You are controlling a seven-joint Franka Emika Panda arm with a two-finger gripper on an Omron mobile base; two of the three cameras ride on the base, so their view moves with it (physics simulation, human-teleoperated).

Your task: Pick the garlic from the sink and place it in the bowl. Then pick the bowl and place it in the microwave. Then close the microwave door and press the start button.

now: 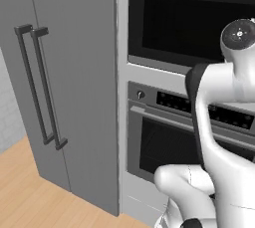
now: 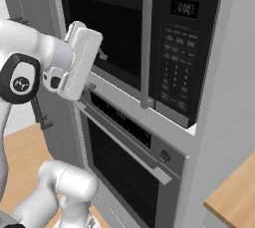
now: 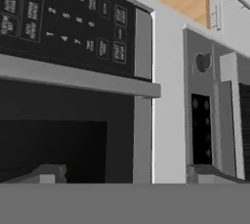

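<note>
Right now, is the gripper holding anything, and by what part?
Nothing held. The gripper is open, fingertips wide apart and bare, facing the closed microwave door near its handle.

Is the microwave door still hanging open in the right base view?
No. The microwave door sits flush with the keypad panel, its grey handle upright along the front.

I'm looking at a home kitchen: a built-in microwave [image 2: 149, 48] with a keypad [image 2: 175, 67] sits in a pale wall column above an oven [image 2: 134, 172] with a knob [image 2: 163, 156] and control strip. Beside the column stands a tall grey fridge [image 1: 64, 82] with twin dark handles [image 1: 40, 87], on a wood floor [image 1: 30, 192].
</note>
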